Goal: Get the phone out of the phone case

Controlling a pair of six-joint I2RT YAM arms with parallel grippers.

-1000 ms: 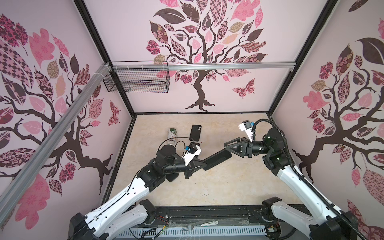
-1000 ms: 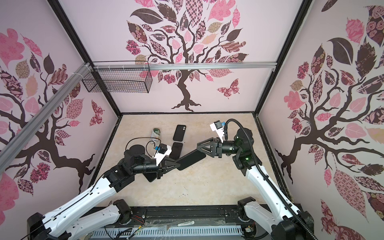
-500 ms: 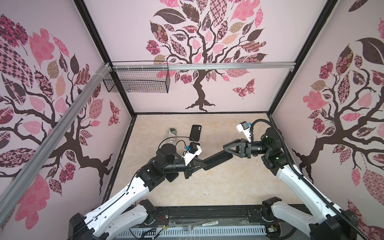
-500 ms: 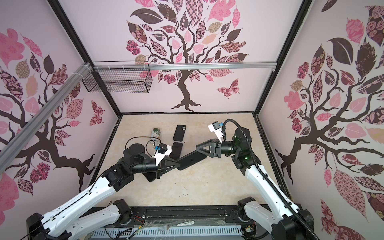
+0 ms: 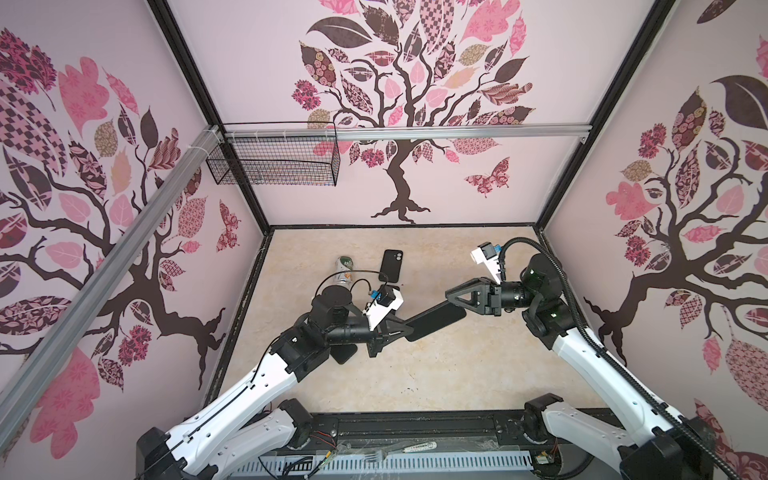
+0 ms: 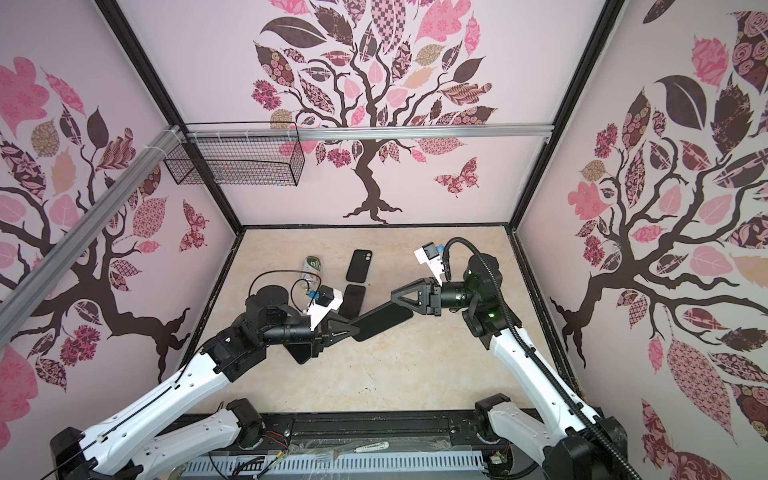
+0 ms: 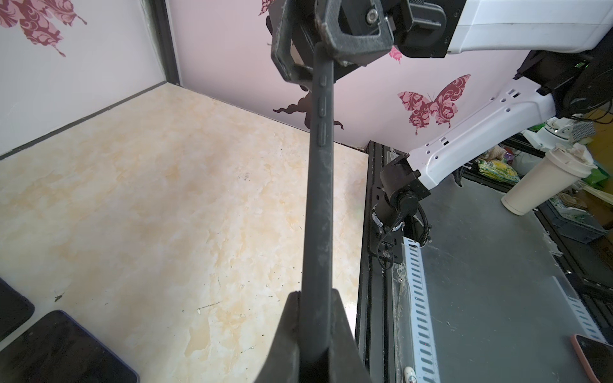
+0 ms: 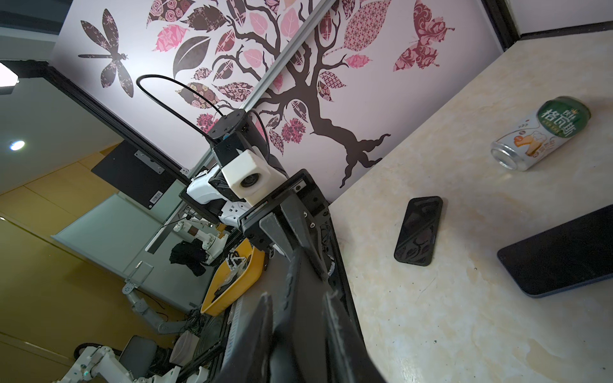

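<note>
- Desk: 1, beige marbled, fills the lower centre of both top views
- Left hand: just left of centre, closed tight on the lower-left end of the cased phone. The left wrist view shows the phone edge-on between its fingers
- Right hand: just right of centre, fingers either side of the phone's upper-right end. Cannot tell whether they clamp it
- Cased phone: 1, in the air at frame centre, clear of the desk. Long axis runs lower left to upper right, hand to hand, one hand at each end, neither nearer. Case judged not yet off, and a pull apart would run along this axis
- Dark slabs: 3 flat on the desk, upper left of centre. One is partly under the left arm. Cannot tell phones from cases
- Can: 1, on its side, left of the slabs
</note>
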